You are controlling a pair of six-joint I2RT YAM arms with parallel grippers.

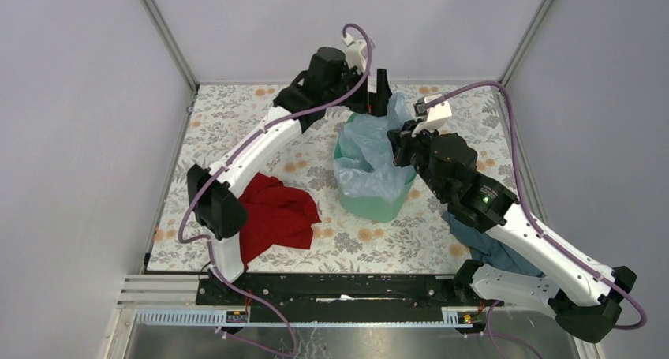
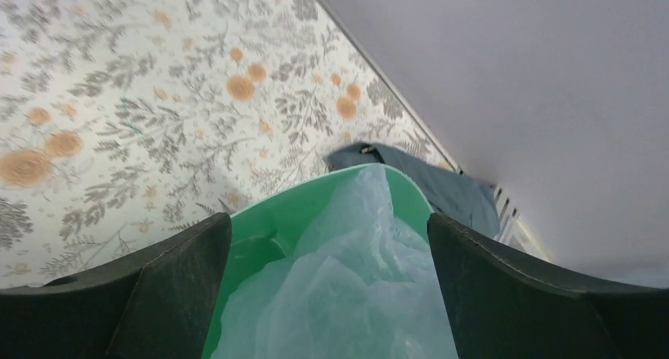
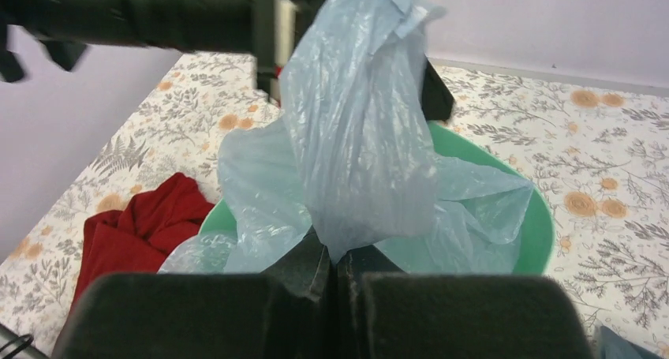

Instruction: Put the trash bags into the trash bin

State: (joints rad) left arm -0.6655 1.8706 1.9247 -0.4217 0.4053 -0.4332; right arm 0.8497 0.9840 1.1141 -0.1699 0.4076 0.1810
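Observation:
The mint-green trash bin (image 1: 377, 207) stands upright at mid-table. A pale blue see-through trash bag (image 1: 369, 150) sits partly inside it, crumpled, with one part rising above the far rim. My right gripper (image 1: 404, 140) is at the bin's right rim and is shut on a fold of the bag (image 3: 355, 130); its jaws (image 3: 338, 252) meet on the plastic. My left gripper (image 1: 382, 91) hovers over the far rim, open, with the bag (image 2: 355, 288) and the bin (image 2: 264, 221) between its wide-apart fingers (image 2: 181, 272), not gripping.
A red cloth (image 1: 276, 213) lies left of the bin, also in the right wrist view (image 3: 142, 225). A dark blue-grey cloth (image 1: 485, 248) lies under my right arm, also in the left wrist view (image 2: 446, 187). Enclosure walls stand close behind and beside the floral table (image 1: 237, 122).

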